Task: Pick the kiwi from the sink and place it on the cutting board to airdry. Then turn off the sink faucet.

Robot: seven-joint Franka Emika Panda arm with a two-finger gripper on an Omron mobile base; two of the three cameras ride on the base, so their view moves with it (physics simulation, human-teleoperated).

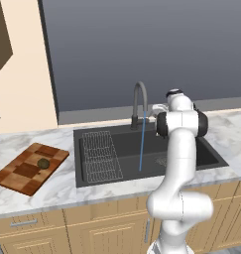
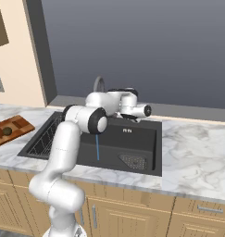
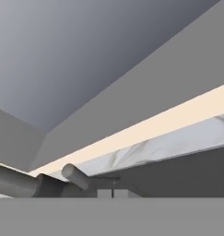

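- The kiwi (image 1: 42, 162) is lying on the cutting board (image 1: 20, 174), a little towards the board's far end; it is small, round and brownish-olive with a dull skin, and no long axis can be told at this size.
- The cutting board is lying flat on the marble desk (image 1: 57, 191) to the left of the sink (image 1: 117, 144), its long axis running diagonally, the far end angled towards the sink. It is showing a checkered pattern of light and dark brown blocks, and nothing besides the kiwi is sitting on it.
- The sink is a wide dark grey basin; a wire rack (image 1: 101, 155) is filling its left part and a small drain grate (image 2: 134, 161) is lying on its floor at the right.
- The sink faucet (image 1: 139, 101) is standing upright at the back rim of the sink, its thin dark arched spout curving forward over the basin.
- A thin blue stream of water (image 1: 141, 146) is falling straight down from the spout into the sink.
- The gripper (image 2: 127, 118) is hanging just right of the sink faucet's base, above the back edge of the sink.
- The jaws are pressed together; whether they are touching the faucet's lever (image 3: 76, 176) cannot be told.
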